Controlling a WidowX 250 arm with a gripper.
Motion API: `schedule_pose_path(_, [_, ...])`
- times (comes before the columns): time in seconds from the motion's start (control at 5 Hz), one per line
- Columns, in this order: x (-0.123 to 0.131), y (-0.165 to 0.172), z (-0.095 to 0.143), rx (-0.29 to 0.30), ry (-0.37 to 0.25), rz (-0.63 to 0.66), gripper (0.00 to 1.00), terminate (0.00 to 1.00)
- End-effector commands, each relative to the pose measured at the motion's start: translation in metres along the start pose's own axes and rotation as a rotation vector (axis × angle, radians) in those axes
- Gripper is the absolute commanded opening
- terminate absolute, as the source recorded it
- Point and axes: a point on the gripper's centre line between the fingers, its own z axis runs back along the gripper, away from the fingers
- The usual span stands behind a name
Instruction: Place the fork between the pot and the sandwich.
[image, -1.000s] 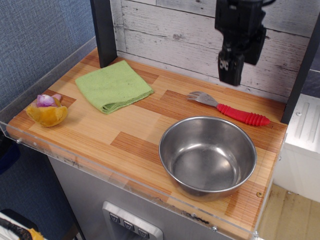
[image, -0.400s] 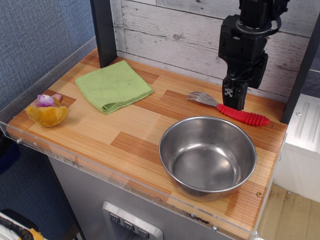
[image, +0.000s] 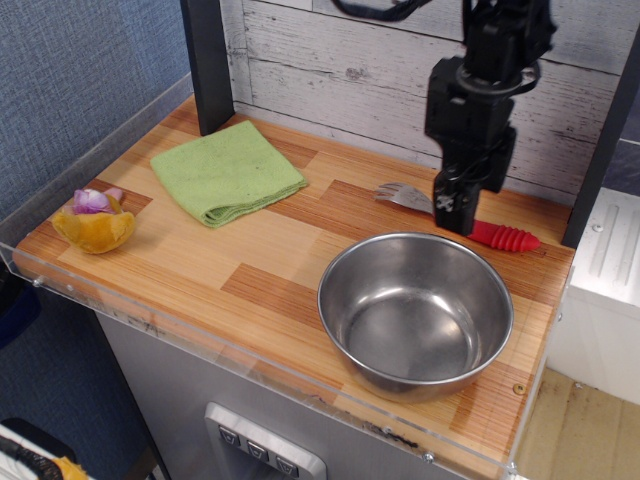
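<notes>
Red-handled fork (image: 500, 236) lies behind steel pot (image: 416, 313); sandwich (image: 94, 221) far left.

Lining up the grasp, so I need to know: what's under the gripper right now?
Under the gripper lies the fork, behind the pot. Its tines and the handle's far end show; the handle's near end is covered, so jaw contact cannot be judged.

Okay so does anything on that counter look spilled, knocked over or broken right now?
Nothing stands out. The pot sits upright and empty, the green cloth lies folded flat, the sandwich rests near the left edge, and the fork lies flat behind the pot with the gripper low over its handle.
</notes>
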Motion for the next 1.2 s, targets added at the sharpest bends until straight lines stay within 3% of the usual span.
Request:
schedule_pose_path(0.0, [0.002, -0.002, -0.013, -0.002, 0.011, 0.013, 1.0, 0.0])
schedule_pose_path(0.4, [-0.003, 0.0, -0.031, 0.036, 0.019, -0.015, 1.0, 0.0])
schedule_pose_path(0.6, [-0.002, -0.002, -0.029, 0.007, 0.016, -0.023, 0.0, 0.0])
schedule_pose_path(1.0, [-0.005, 0.001, -0.025, -0.008, -0.018, -0.053, 0.0, 0.0])
